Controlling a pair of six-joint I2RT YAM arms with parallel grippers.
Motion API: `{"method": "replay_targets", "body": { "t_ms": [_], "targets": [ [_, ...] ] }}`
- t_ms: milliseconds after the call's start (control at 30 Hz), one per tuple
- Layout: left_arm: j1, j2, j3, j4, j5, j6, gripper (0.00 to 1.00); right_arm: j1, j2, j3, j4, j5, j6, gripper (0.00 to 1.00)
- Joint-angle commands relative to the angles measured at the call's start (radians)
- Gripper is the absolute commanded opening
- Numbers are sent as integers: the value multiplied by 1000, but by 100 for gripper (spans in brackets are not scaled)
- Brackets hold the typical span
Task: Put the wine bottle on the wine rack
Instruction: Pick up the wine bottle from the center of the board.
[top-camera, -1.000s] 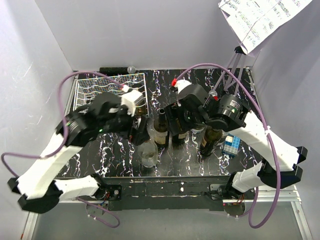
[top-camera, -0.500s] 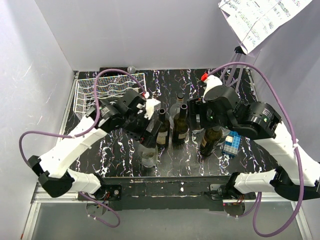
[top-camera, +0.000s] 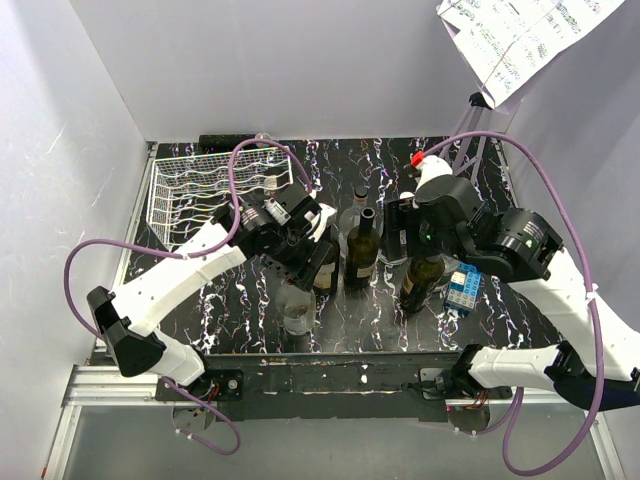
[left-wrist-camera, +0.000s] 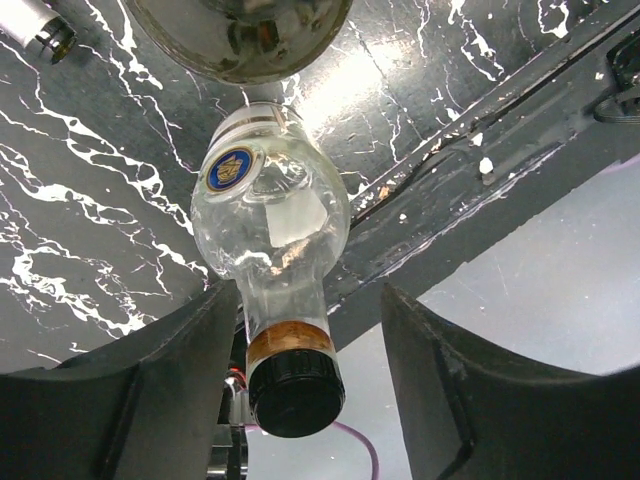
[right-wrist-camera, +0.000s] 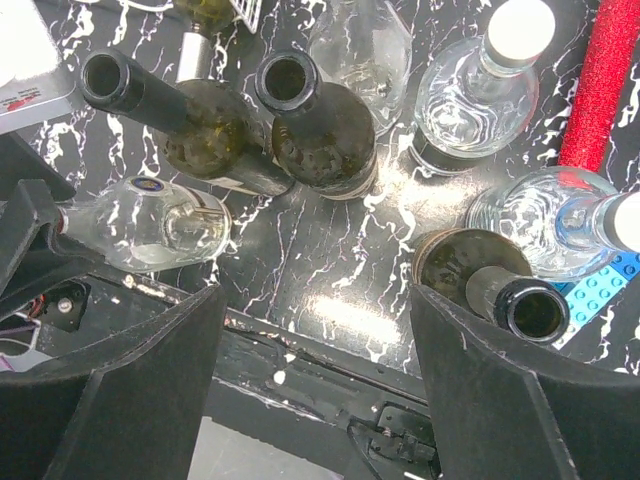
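The white wire wine rack (top-camera: 200, 185) lies at the table's back left with a bottle lying at its right end. A clear glass bottle (left-wrist-camera: 270, 215) with a black screw cap stands near the front edge (top-camera: 297, 308). My left gripper (left-wrist-camera: 310, 300) straddles its neck. The left finger is at the glass and a gap remains beside the right finger, so the jaws are open. Three dark wine bottles (top-camera: 323, 268) (top-camera: 360, 250) (top-camera: 422, 280) stand upright mid-table. My right gripper (right-wrist-camera: 318, 300) hovers wide open above them (top-camera: 398, 235), holding nothing.
More clear bottles (right-wrist-camera: 470, 90) (right-wrist-camera: 560, 215) stand behind the dark ones. A red stick (right-wrist-camera: 605, 80) and a blue brick (top-camera: 462, 290) lie to the right. The table's metal front rail (top-camera: 350, 375) runs just beyond the clear bottle.
My left arm has swung away from the rack toward the centre front, and its jaws have narrowed around the clear bottle's neck. My right arm drew back to the right, then held.
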Motion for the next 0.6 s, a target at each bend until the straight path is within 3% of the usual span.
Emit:
{"method": "replay_targets", "body": {
  "t_ms": [0, 267, 433, 567],
  "targets": [
    [-11, -14, 14, -133, -51, -9, 57, -20, -31, -12, 51, -7, -9, 82],
    [-29, -9, -32, -135, -86, -7, 59, -35, -34, -35, 63, -35, -10, 82],
    [-32, -33, -56, -103, -111, -4, 82, -40, -29, -39, 71, -42, -9, 81],
    [-32, -53, -96, -64, -131, 5, 83, -45, -26, -39, 71, -47, -10, 81]
  ]
}}
